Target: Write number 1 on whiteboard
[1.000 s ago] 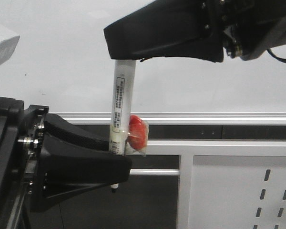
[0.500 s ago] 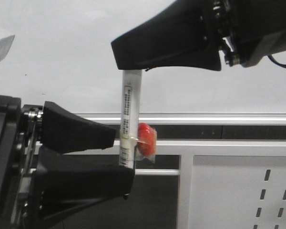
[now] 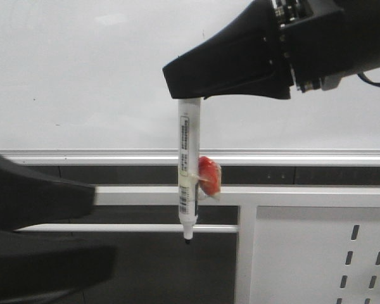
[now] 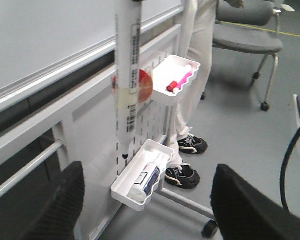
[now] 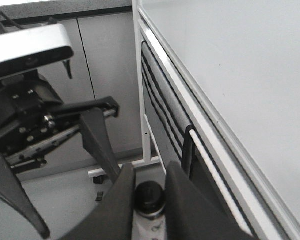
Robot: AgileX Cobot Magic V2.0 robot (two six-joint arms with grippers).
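right gripper (image 3: 189, 96) clenches the marker (image 3: 188, 171), tip hanging below its jaws; left gripper (image 4: 145, 210) released; whiteboard (image 3: 82, 76) unmarked, stroke undone.

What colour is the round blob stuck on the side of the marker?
Red. The blob sits taped to the white marker, clearest in the front view.

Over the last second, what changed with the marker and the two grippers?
The left gripper let go of the marker: a second ago it clamped the lower end, then it opened and drew back to the left. The right gripper, shut on the marker's top, carried it to the right, tip now exposed and pointing down. The whiteboard stayed in place, with no stroke visible on it.
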